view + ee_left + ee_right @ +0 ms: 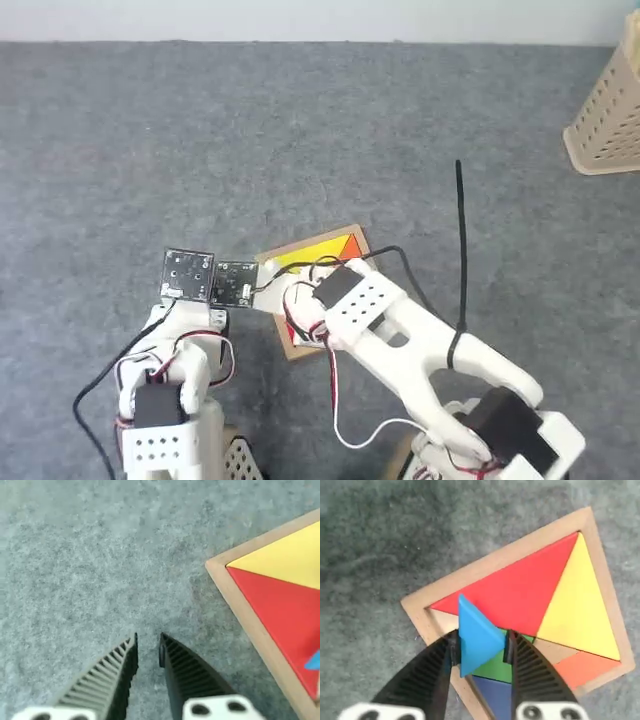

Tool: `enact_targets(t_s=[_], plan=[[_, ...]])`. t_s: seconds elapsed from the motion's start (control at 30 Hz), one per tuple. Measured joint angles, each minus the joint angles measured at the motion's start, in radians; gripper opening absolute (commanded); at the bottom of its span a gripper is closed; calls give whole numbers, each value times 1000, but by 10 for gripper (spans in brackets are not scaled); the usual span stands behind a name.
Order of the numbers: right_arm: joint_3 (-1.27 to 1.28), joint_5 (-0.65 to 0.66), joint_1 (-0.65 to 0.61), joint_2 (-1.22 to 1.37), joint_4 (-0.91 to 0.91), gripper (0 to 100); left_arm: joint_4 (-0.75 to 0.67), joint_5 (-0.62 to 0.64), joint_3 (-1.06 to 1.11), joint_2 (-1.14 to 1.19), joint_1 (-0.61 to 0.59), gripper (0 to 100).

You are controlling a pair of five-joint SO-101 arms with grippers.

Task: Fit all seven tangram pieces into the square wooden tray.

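Observation:
The square wooden tray [505, 555] lies on grey felt, and my right gripper [481, 647] hangs over it. That gripper is shut on a light blue triangle [477, 640], held over the tray's corner by the green piece [492, 671]. In the tray lie a big red triangle [515, 592], a big yellow triangle [580, 605], an orange piece [585, 667] and a dark blue piece [495, 695]. A bare wooden patch [555, 650] shows between them. My left gripper [148, 647] sits low over the felt beside the tray's corner [220, 572], barely open, holding nothing.
In the high view the right arm [400, 330] covers most of the tray [297, 350]; the left arm [175, 390] stands just left of it. A black cable [460, 250] runs up past the tray. A beige perforated basket [610, 110] stands at the far right.

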Motion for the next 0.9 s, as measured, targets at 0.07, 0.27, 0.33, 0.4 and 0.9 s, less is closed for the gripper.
enact_targets(t_s=[0.07, 0.27, 0.33, 0.4, 0.9], plan=[[-2, 3, 0, 26, 0, 72, 0, 0, 0, 0, 0, 72], [-110, 3, -2, 181, 48, 72, 0, 0, 0, 0, 0, 72], [-118, 3, -2, 186, 49, 72, 0, 0, 0, 0, -2, 72], [-118, 29, -2, 186, 52, 72, 0, 0, 0, 0, 0, 72], [-143, 242, 9, 189, 161, 185, 2, 0, 0, 0, 0, 72]])
